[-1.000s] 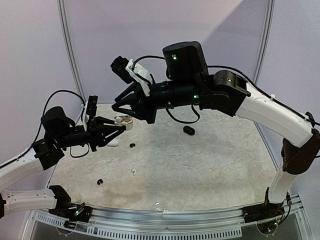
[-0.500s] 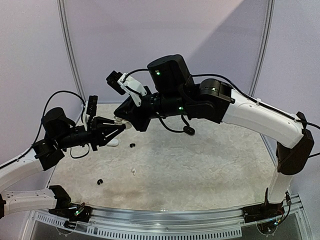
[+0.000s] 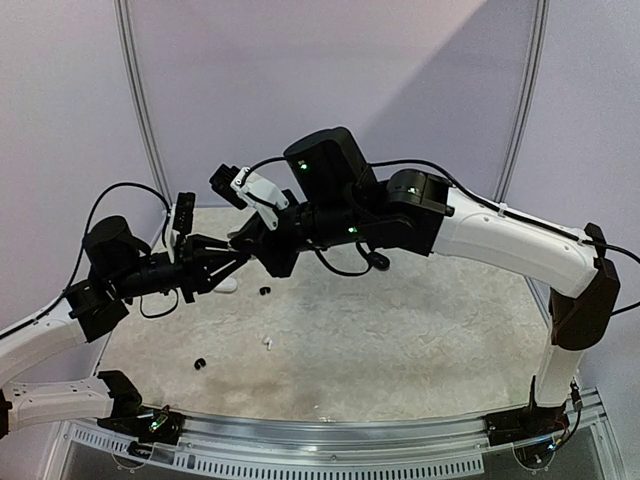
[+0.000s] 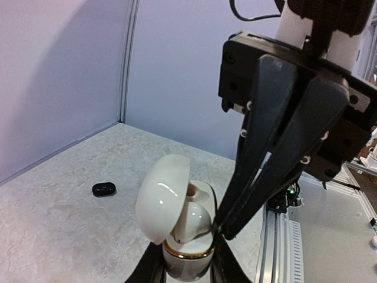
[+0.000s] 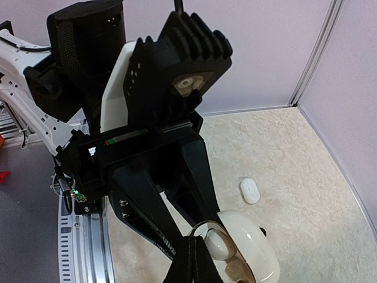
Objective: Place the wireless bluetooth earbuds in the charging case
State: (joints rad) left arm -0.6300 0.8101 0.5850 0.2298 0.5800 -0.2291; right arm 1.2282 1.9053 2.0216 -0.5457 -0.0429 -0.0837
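Aloft, charging case [image 4: 177,221] in left end effector [image 4: 187,266]

Right arm [image 3: 500,232] swung left and lower since a second ago; right gripper [image 4: 222,227] jaws went from part-open to pinched together, tips now at the open charging case [image 4: 177,215] rim (contact unclear).

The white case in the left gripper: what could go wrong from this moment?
1. The right gripper has its shut tips at the rim of the white case. A sideways push might twist the case, because the left gripper grips only its base.
2. The open lid stands close to those tips, so a stray move might knock it shut.
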